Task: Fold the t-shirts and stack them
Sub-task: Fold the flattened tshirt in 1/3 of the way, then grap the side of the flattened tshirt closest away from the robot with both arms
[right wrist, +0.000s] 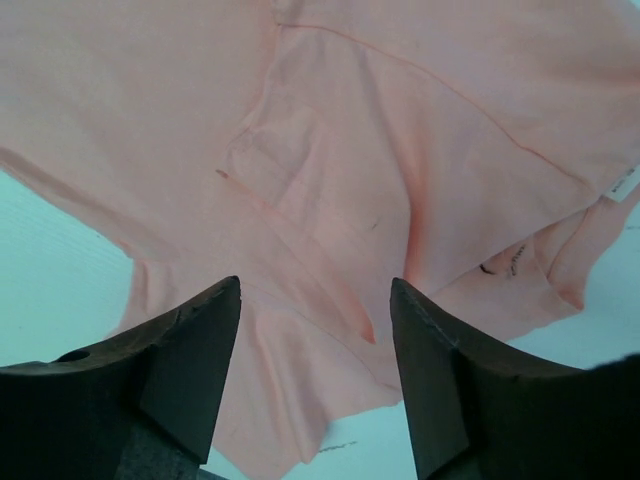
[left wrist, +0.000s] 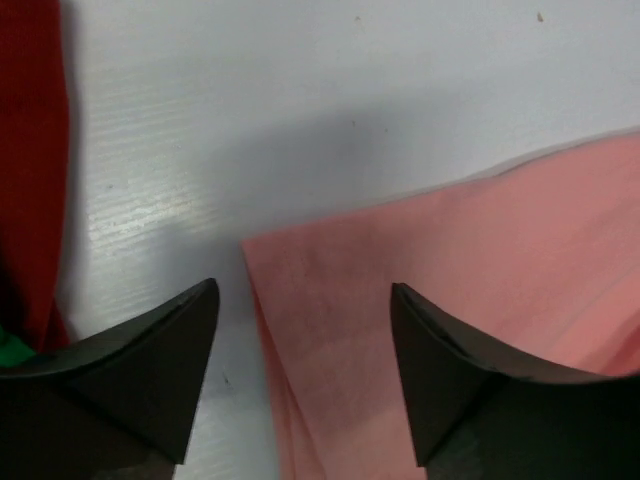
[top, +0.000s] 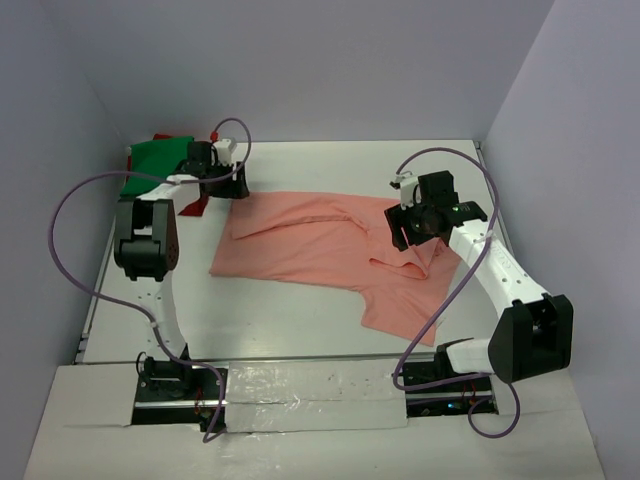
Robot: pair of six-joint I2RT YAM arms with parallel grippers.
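My left tool (left wrist: 303, 288) and right tool (right wrist: 315, 284) hang released above the salmon-pink shirt (top: 320, 245), only partly folded; the green shirt (top: 150, 165) and dark red shirt (left wrist: 30, 150) seem folded, stacked.

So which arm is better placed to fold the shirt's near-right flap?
Right, probably: the right pincer hovers over the salmon-pink t-shirt beside that flap; the left pincer is at the opposite corner.

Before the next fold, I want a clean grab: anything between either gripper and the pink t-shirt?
Nothing visible. The left gripper and right gripper hang open over the pink t-shirt; the green t-shirt and dark red t-shirt lie aside.
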